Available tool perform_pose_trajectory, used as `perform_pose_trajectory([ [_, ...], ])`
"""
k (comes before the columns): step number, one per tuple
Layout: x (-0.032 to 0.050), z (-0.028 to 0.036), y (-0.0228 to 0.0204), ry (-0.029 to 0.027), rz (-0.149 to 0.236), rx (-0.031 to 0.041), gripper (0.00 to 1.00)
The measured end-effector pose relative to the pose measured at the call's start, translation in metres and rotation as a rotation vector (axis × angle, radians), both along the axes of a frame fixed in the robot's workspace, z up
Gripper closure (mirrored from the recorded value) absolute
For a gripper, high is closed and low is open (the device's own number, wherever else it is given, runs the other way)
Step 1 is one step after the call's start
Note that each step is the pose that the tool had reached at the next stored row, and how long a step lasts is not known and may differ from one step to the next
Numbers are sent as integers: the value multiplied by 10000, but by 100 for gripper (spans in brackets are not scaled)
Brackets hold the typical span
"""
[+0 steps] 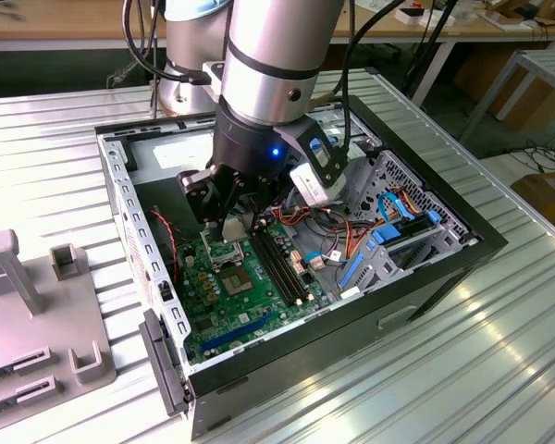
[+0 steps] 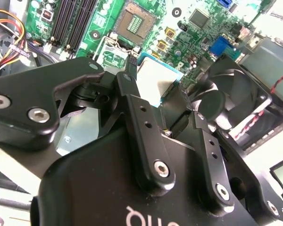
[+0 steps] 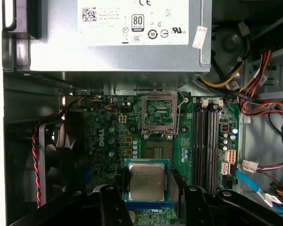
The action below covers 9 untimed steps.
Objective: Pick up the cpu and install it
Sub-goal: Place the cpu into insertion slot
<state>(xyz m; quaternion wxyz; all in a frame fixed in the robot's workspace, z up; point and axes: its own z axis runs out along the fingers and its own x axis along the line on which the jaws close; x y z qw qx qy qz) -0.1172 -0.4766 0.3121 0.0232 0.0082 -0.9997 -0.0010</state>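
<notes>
Printed on the white label (image 3: 132, 21) of the power supply (image 3: 108, 59): code square, round marks. On the motherboard (image 3: 104, 136): white logo.

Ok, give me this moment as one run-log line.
gripper: shut on small square silver-topped cpu | held above green motherboard | black socket: metal frame open, empty | cpu not yet seated

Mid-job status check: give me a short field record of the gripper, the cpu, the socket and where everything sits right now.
gripper: jaws shut on the cpu, one on each side
cpu: held flat with its metal top showing, above the motherboard, short of the socket, not yet seated
socket: empty, contacts exposed
socket frame: swung open
motherboard: green, lying inside the open computer case
memory slots: alongside the socket
case fan: on the far side of the socket from the memory slots
</notes>
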Motion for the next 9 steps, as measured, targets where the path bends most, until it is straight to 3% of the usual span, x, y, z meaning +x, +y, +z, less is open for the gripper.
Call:
perform_pose_trajectory([
  [9, 50, -191, 5, -1, 8, -8, 53],
])
